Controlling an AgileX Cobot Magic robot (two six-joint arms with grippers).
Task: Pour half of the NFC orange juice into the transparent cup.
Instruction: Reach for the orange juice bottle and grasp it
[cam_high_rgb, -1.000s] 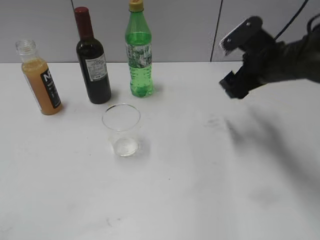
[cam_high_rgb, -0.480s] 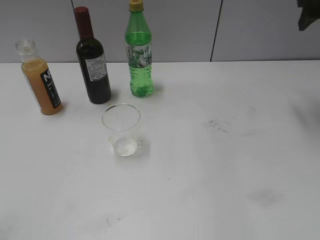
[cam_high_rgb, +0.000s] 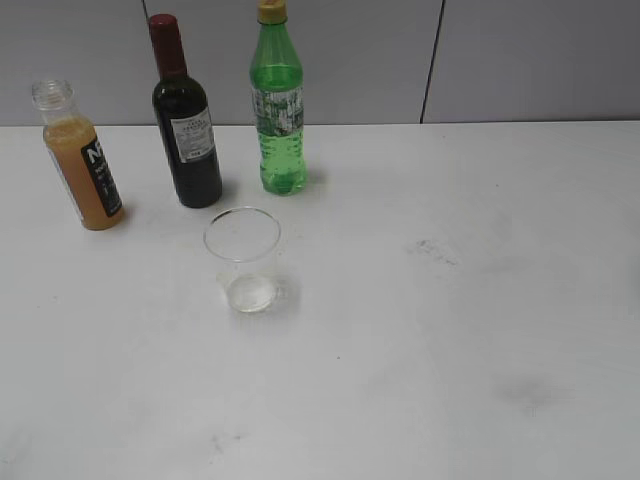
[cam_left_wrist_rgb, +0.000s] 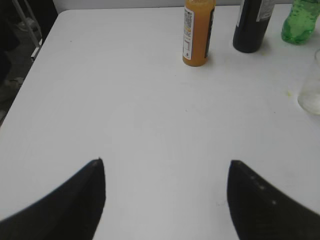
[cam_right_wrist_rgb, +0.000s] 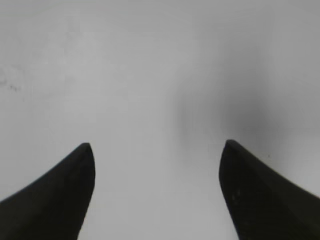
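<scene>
A second ago the right arm reached into the upper right of the exterior view; half a second ago only a dark scrap of it showed at the top right corner, and now it is gone from that view altogether. Nothing on the white table (cam_high_rgb: 450, 340) has shifted.

The NFC orange juice (cam_high_rgb: 82, 160) stands upright and capless at the upper left of the exterior view, well filled, leftmost in a row with the dark wine bottle (cam_high_rgb: 184, 125) and the green soda bottle (cam_high_rgb: 277, 105). The transparent cup (cam_high_rgb: 243, 260) sits empty in front of that row, left of centre, apart from all three bottles.

The left gripper (cam_left_wrist_rgb: 165, 197) hangs wide open and empty at the bottom of its wrist view, with the juice bottle directly ahead near the top centre. The right gripper (cam_right_wrist_rgb: 157, 187) is likewise spread wide, holding nothing, over bare table.

The right arm's retreat suggests pouring has not begun, and that the left arm is better placed to grasp the juice.
</scene>
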